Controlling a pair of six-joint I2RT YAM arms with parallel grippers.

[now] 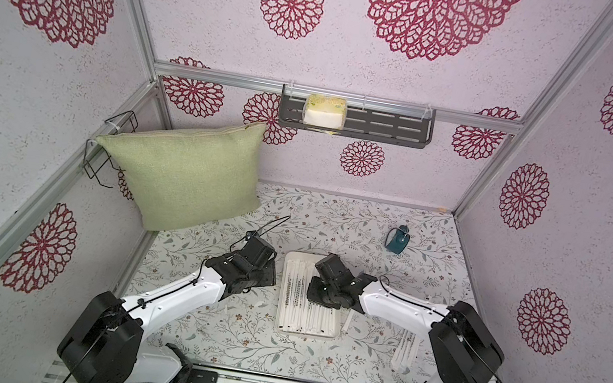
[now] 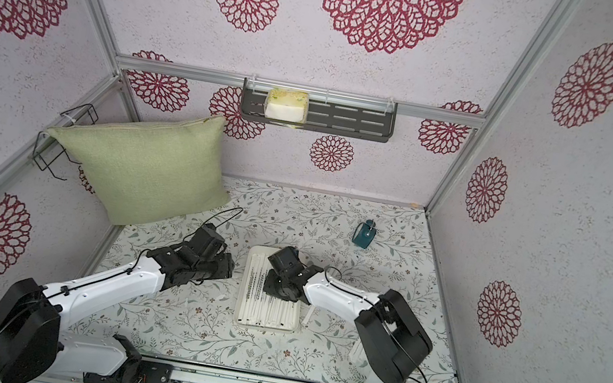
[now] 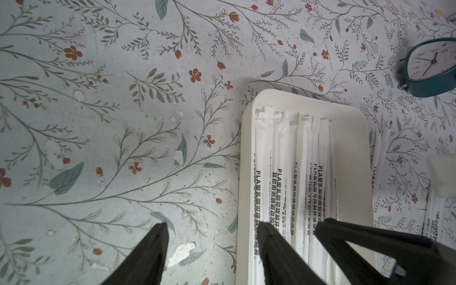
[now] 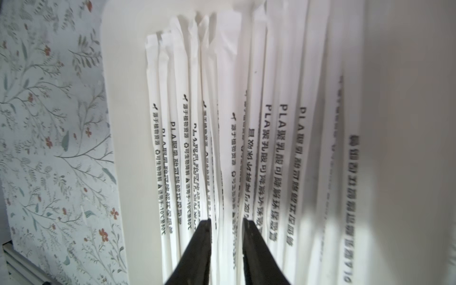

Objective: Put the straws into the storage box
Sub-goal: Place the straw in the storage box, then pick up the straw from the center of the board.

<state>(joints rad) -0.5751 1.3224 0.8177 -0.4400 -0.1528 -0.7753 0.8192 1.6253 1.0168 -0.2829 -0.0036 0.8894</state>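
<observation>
The storage box (image 1: 308, 333), a shallow white tray, lies mid-table in both top views (image 2: 265, 327). Many straws (image 1: 300, 318) in printed white wrappers lie lengthwise in it, seen close in the right wrist view (image 4: 283, 148). My right gripper (image 4: 227, 220) hovers just over them, jaws a narrow gap apart, with straws lying in the gap and under the tips. My left gripper (image 3: 214, 227) is open at the box's left rim (image 3: 243, 172), one finger over the table and one over the straws (image 3: 271, 160). More straws lie loose on the table to the right (image 1: 406, 350), and one (image 1: 347, 321) lies beside the box.
A teal alarm clock (image 1: 398, 239) stands behind the box to the right. A green pillow (image 1: 181, 171) leans in the back left corner. A dark slotted shelf (image 1: 391, 128) on the back wall holds a pale packet. Walls close in on three sides.
</observation>
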